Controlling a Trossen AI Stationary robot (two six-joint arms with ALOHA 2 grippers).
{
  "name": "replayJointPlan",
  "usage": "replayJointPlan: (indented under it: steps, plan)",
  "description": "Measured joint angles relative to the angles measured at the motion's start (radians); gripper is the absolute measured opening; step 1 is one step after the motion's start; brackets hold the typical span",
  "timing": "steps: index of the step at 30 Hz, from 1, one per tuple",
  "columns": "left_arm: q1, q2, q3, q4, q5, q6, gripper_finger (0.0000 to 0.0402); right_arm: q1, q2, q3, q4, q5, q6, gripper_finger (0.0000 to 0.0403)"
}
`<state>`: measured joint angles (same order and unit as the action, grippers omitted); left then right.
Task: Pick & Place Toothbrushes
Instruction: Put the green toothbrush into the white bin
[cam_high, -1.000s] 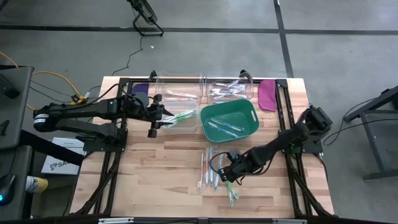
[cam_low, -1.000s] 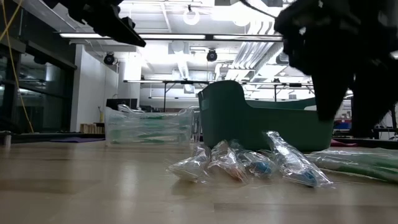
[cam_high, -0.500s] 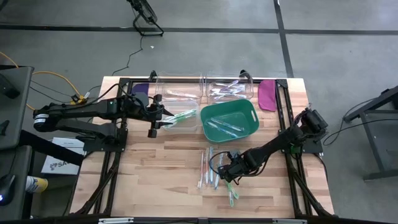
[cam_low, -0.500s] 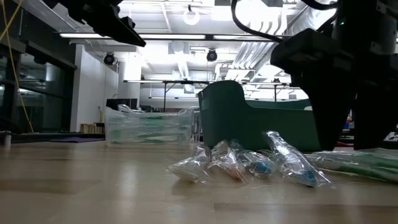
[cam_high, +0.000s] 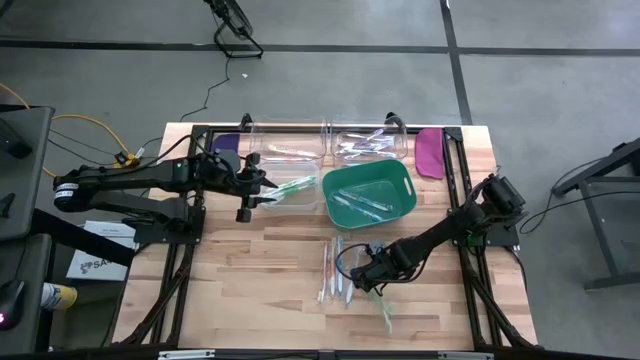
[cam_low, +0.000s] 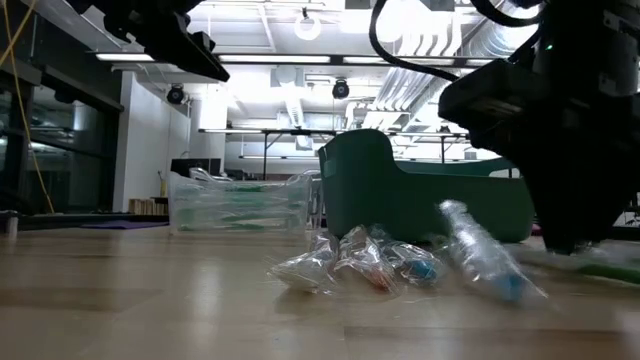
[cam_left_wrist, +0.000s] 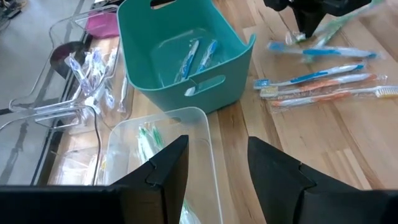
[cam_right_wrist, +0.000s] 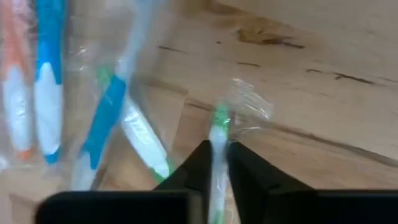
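Observation:
Several wrapped toothbrushes (cam_high: 335, 272) lie side by side on the wooden table, near its middle front. My right gripper (cam_high: 366, 284) is down at their right side, shut on a green toothbrush (cam_high: 383, 311) in a clear wrapper. A teal basket (cam_high: 368, 193) holds two blue toothbrushes. To its left stands a clear box (cam_high: 288, 187) with green toothbrushes. My left gripper (cam_left_wrist: 217, 171) hangs open above that box and touches nothing. My right gripper pinches the green toothbrush between its two fingers near one end (cam_right_wrist: 218, 127); the wrapper's crumpled tail (cam_right_wrist: 247, 106) sticks out past the fingertips. The fingers point almost straight down. The rest of the brush (cam_high: 386, 318) trails on the table toward the near edge.
Two more clear bins (cam_high: 285, 150) (cam_high: 365, 145) with toothbrushes stand along the far edge. A pink paddle piece (cam_high: 430, 151) lies at the far right. Black frame rails run down both sides of the table. Bare wood lies at the front left.
My right gripper has shut on the green toothbrush. The brush's free end has swung a little toward the table's right edge. A wrapped blue toothbrush beside it has been nudged and turned.

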<state>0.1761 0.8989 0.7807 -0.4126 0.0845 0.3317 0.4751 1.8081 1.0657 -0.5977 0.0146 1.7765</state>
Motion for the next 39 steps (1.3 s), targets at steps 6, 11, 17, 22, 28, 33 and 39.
replayJointPlan:
  steps: [6, 11, 17, 22, 28, 33, 39]
  plan:
    - [0.0, 0.0, 0.0, 0.0, 0.0, 0.0, 0.0158, -0.002, -0.031, 0.001, -0.012, -0.015, -0.027, 0.0005]
    - [0.0, 0.0, 0.0, 0.0, 0.0, 0.0, 0.0158, -0.013, -0.1, 0.001, -0.061, 0.003, -0.056, 0.0003]
    - [0.0, 0.0, 0.0, 0.0, 0.0, 0.0, 0.0158, -0.019, -0.238, 0.0, -0.103, 0.112, -0.102, 0.0003]
    - [0.0, 0.001, 0.001, 0.007, 0.004, -0.037, 0.0158, -0.03, -0.364, 0.001, -0.093, 0.272, -0.25, 0.0003]
    - [0.0, 0.002, 0.001, 0.035, 0.004, -0.083, 0.0158, -0.053, -0.458, 0.001, 0.033, 0.488, -0.539, 0.0003]
    - [0.0, 0.002, 0.001, 0.097, 0.003, -0.119, 0.0158, -0.113, -0.471, 0.001, 0.263, 0.582, -0.82, 0.0003]
    - [0.0, 0.016, 0.001, 0.185, 0.002, -0.15, 0.0158, -0.208, -0.467, 0.001, 0.524, 0.588, -1.096, 0.0003]
